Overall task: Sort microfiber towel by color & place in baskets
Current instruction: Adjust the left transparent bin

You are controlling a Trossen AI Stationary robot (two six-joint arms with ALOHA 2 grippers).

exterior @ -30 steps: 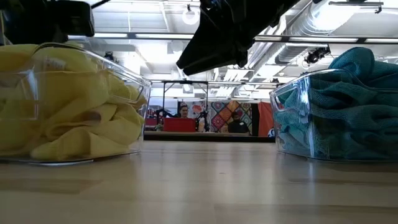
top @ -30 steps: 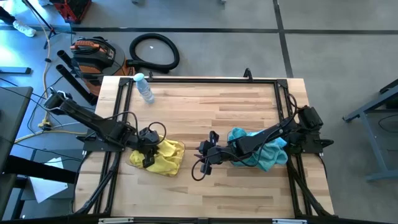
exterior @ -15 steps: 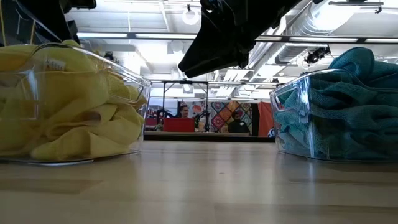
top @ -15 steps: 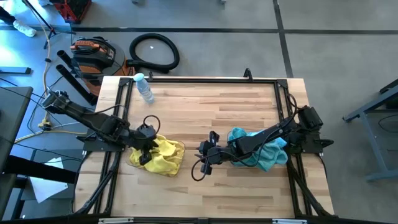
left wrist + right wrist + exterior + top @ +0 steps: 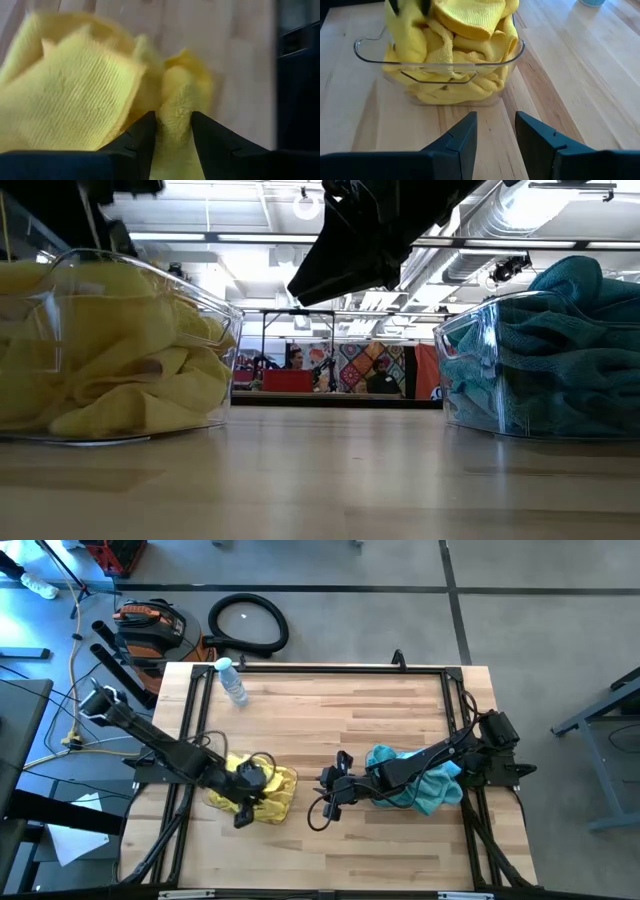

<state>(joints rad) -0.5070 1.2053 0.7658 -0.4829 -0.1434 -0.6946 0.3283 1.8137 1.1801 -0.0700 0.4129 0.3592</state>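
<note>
Over on the left, the left tool (image 5: 243, 812) is above the clear basket (image 5: 215, 320) heaped with yellow towels (image 5: 270, 790), its fingers (image 5: 142, 137) parted and still empty. In the middle of the tabletop (image 5: 340, 710), the right tool (image 5: 326, 792) hangs above bare wood, fingers (image 5: 465, 137) parted and holding nothing. To the right, under that arm, the other basket (image 5: 470, 350) is piled with teal towels (image 5: 430, 785).

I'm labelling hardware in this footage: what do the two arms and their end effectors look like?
Both arms are dark, slender and jointed, with looping black cables. The left end effector and right end effector each end in two black, wedge-shaped fingers. No markings are visible.
</note>
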